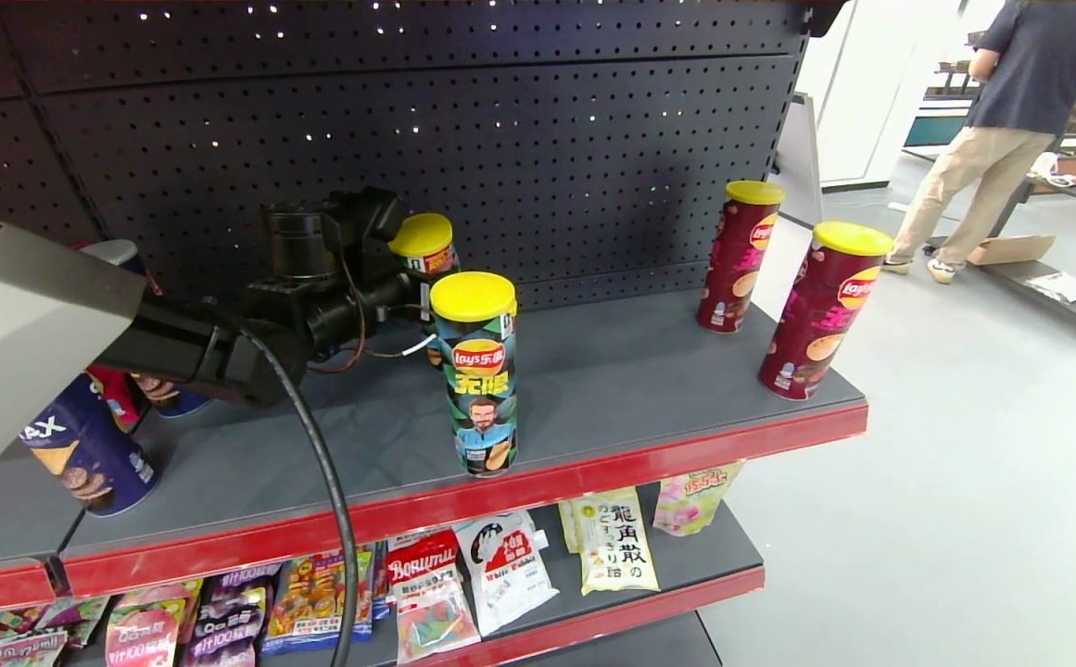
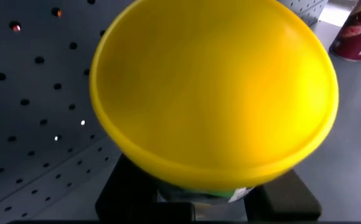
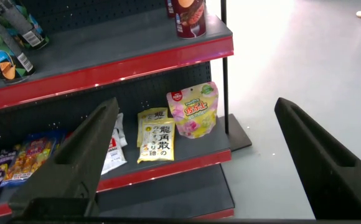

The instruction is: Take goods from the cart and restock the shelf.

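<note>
Head view, held can (image 1: 423,243): yellow-lidded chip can, upright at the shelf (image 1: 639,389) rear, just behind the front can (image 1: 480,371).
Left gripper (image 1: 403,292): pinching the held can.
Right gripper (image 3: 196,107): fingers spread, empty.

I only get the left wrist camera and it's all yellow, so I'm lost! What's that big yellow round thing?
Observer: It's the yellow plastic lid of a tall green chip tube, gripped by the left hand at the back of the grey metal shelf.
Operator: Is it alone there?
Observer: No, a matching green tube stands right in front of it, near the shelf's red edge.
Operator: What's my other hand doing?
Observer: The right hand is open and empty, lower down, facing the colourful snack bags on the shelf below.
</note>
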Robot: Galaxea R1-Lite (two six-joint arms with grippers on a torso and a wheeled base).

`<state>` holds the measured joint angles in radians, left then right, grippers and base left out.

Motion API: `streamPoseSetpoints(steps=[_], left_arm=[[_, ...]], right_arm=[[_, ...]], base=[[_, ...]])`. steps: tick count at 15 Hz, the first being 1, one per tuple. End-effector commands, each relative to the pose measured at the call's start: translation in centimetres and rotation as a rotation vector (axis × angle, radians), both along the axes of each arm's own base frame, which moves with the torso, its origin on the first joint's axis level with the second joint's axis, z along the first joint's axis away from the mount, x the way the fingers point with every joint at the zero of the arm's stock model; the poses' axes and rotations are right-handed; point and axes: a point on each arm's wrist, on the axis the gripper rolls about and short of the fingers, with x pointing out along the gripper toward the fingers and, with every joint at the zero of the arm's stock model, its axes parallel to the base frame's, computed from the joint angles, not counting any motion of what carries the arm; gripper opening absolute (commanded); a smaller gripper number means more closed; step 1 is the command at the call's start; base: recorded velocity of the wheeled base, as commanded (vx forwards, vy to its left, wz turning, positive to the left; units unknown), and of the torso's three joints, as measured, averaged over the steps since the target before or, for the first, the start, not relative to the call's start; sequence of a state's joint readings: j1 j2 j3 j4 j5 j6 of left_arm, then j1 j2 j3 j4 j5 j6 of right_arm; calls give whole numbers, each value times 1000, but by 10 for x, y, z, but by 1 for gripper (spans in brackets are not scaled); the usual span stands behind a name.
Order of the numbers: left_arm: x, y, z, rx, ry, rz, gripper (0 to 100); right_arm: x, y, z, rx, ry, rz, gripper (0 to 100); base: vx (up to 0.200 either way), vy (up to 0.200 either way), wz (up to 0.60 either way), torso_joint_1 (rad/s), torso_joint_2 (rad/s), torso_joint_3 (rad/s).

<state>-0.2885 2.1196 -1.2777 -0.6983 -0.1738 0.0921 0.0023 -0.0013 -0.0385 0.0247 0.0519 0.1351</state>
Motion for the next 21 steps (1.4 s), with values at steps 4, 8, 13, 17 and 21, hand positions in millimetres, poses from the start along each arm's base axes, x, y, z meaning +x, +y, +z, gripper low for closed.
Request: streamPoseSetpoints(steps=[4,8,13,17,21], left_arm=[[-2,1,3,0,-1,2,0],[2,-2,1,-1,-3,-15,0],[1,-1,9,-6,-17,-15,0],[-2,-1,11,-3,-7,-18,0],[3,-2,-1,2,4,-17,0]], right_arm=[[0,0,0,0,1,1,100],[0,0,0,0,1,1,100],[0,0,0,0,0,1,100],[0,0,0,0,1,1,100],[0,0,0,0,1,1,100]], base=[[0,0,0,0,0,0],[0,0,0,0,0,0],[0,0,0,0,0,0],[0,0,0,0,0,0],[0,0,0,0,0,0]])
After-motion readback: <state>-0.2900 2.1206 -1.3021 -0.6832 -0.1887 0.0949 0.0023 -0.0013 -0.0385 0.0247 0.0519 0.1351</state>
